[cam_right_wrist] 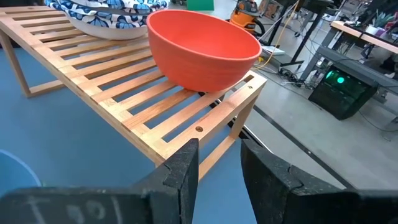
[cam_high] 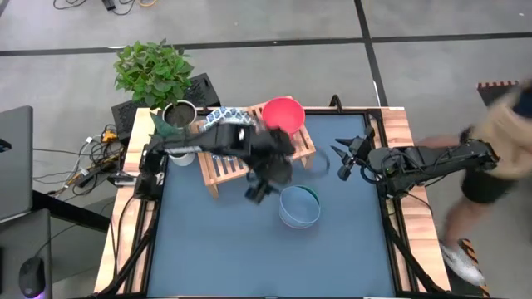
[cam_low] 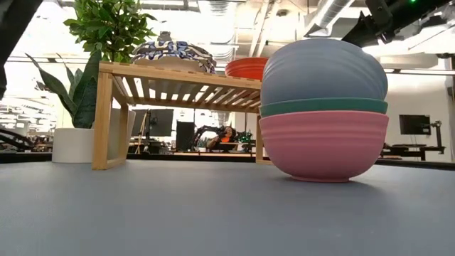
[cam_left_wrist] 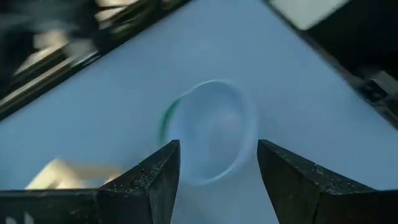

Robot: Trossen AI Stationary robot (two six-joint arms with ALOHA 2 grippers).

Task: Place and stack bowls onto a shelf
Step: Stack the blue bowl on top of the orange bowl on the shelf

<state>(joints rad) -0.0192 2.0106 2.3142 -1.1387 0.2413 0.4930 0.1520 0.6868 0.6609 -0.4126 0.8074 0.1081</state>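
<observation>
A stack of three bowls [cam_high: 299, 206] stands upright on the blue table mat: blue [cam_low: 323, 71] on top, teal [cam_low: 323, 107] in the middle, pink [cam_low: 323, 146] resting on the mat. On the wooden shelf [cam_high: 224, 170] sit a red bowl [cam_high: 283, 115] and a blue-patterned bowl [cam_high: 224, 116]. My left gripper [cam_high: 259, 193] hangs open in the air just left of the stack, with the stack [cam_left_wrist: 211, 130] showing between and beyond its fingers. My right gripper [cam_high: 342, 159] waits open to the right of the shelf, facing the red bowl [cam_right_wrist: 202, 50].
A leafy plant [cam_high: 154, 71] and a potted plant [cam_high: 179, 115] stand at the shelf's far left; a white pot [cam_low: 75, 146] shows behind the shelf leg. A person [cam_high: 499, 141] moves past the table's right side. Bare mat [cam_high: 216, 249] lies toward the near edge.
</observation>
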